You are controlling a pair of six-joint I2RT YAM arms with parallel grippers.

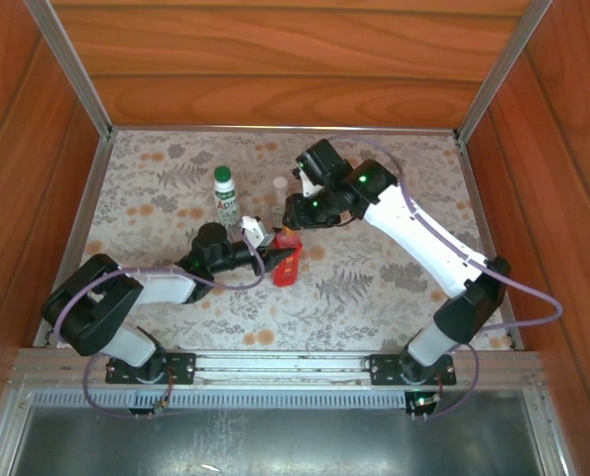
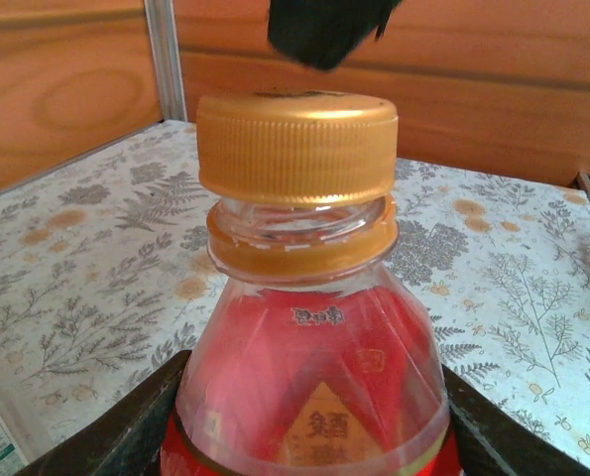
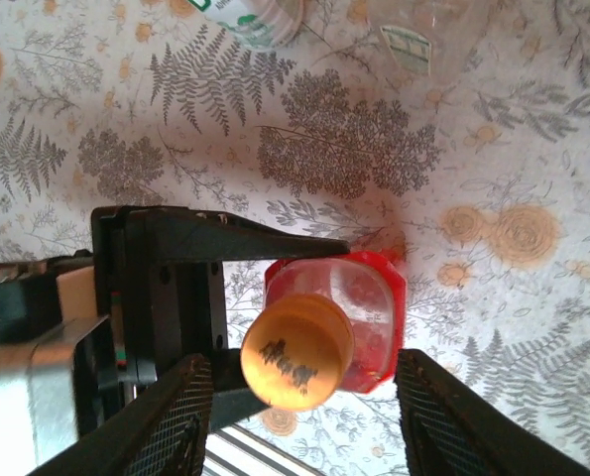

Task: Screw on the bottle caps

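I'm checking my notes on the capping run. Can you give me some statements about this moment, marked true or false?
1. The left gripper is shut on the red bottle. True.
2. The red bottle has no cap on it. False: the orange cap sits on its neck.
3. The right gripper clamps the orange cap. False: its fingers stand apart, clear of the cap.
4. The white bottle wears a green cap. True.

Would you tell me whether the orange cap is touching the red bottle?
Touching. The left wrist view shows the orange cap seated on the neck of the red bottle, covering its mouth.
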